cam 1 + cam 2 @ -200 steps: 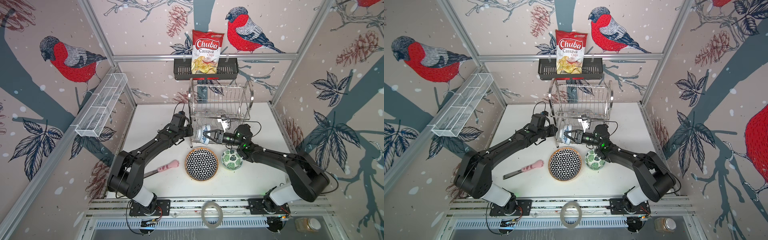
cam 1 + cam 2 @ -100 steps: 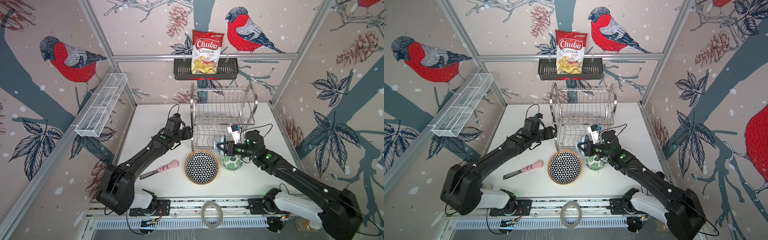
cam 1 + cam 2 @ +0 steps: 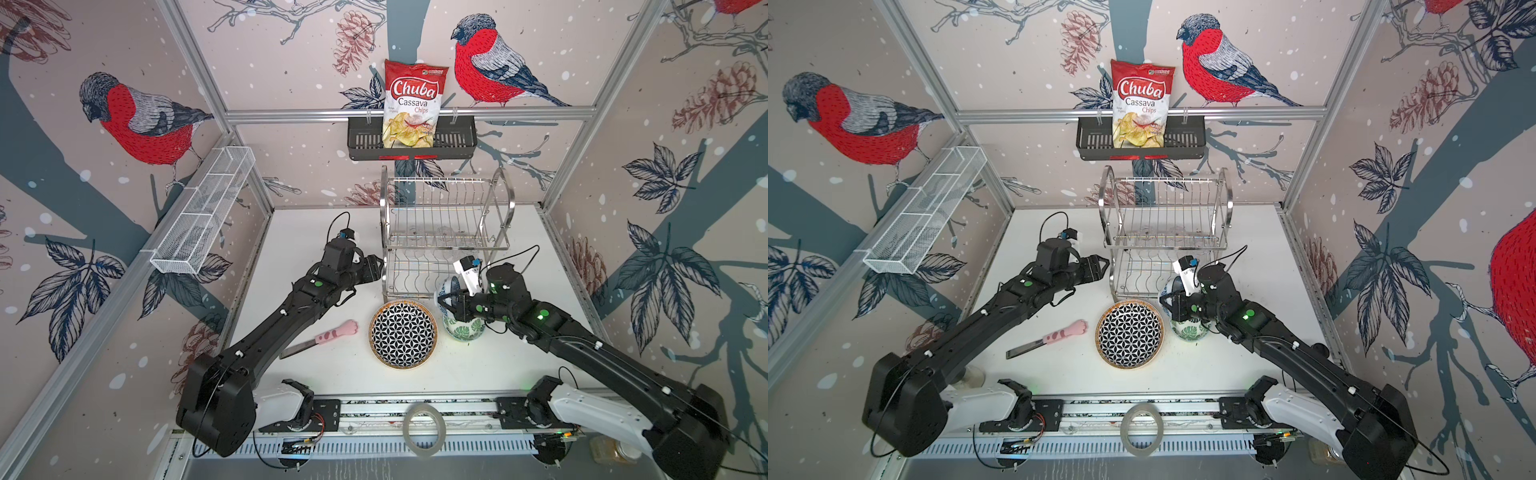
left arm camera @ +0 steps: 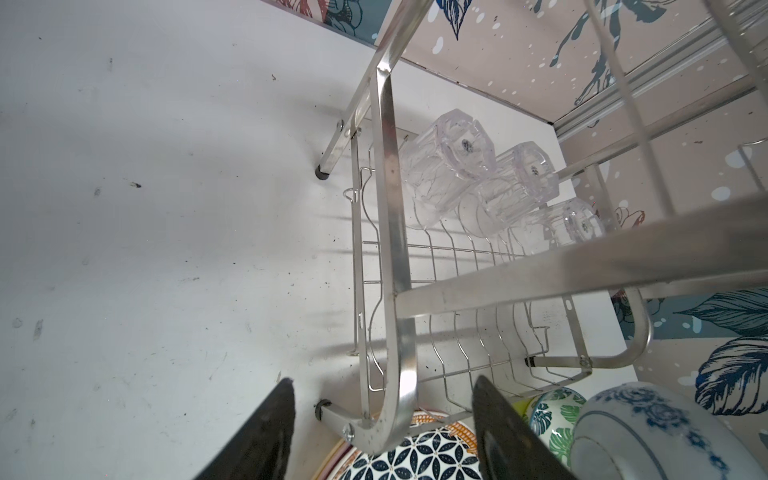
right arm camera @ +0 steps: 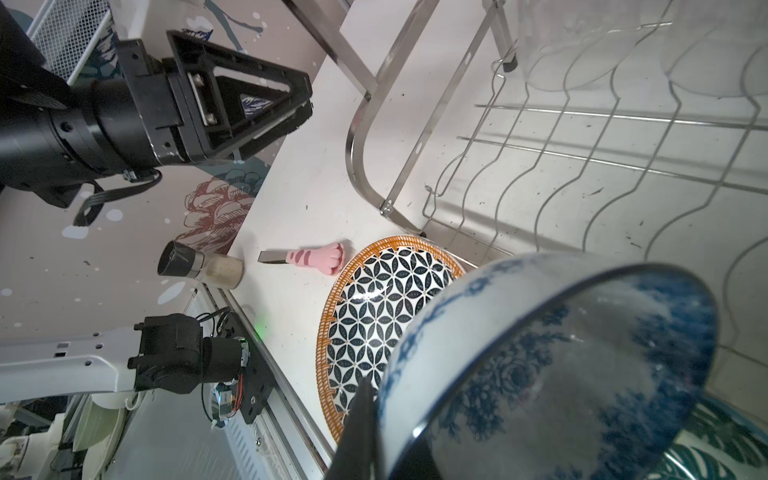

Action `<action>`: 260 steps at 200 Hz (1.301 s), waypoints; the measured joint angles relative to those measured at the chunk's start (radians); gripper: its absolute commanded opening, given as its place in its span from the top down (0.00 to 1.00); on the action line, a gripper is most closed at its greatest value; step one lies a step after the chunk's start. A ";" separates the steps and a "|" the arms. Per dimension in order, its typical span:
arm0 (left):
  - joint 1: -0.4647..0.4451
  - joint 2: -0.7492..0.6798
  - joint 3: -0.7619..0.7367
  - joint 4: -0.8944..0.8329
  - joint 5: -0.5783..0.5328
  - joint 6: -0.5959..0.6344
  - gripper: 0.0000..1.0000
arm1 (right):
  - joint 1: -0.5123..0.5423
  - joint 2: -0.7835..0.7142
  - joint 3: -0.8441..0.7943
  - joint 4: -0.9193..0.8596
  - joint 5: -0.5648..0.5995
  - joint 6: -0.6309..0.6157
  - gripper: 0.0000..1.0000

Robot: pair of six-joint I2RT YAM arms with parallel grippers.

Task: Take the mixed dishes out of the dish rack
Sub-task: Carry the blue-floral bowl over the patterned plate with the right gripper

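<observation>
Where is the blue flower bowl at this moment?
In both top views the blue flower bowl is right of centre, held tilted in the right gripper over the green leaf bowl, in front of the dish rack.

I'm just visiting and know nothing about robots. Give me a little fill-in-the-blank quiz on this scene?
The blue-floral ceramic bowl, gripped by the right gripper, hangs directly ____ the green-leaf bowl. The shiny steel wire dish rack holds ____ clear glasses. The left gripper has its jaws ____. The pink cat-paw-handled utensil lies ____ of the black-and-white geometric plate in both top views.
Missing: above; three; open; left.
</observation>
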State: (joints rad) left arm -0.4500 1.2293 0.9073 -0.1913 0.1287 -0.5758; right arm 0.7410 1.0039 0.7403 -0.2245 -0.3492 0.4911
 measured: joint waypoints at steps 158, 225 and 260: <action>-0.025 -0.062 0.083 -0.216 0.107 0.030 0.10 | 0.690 0.374 0.447 -0.390 0.521 -0.225 1.00; -0.190 -0.053 0.160 -0.427 0.162 0.052 0.12 | 0.805 0.534 0.586 -0.614 0.689 -0.336 1.00; -0.199 -0.120 0.153 -0.510 0.162 0.049 0.14 | 0.803 0.533 0.596 -0.623 0.722 -0.373 1.00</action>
State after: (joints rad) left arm -0.6491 1.1095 1.0607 -0.7013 0.2909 -0.5266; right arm 1.5436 1.5372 1.3365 -0.8471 0.3729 0.1177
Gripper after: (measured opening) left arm 0.863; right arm 0.092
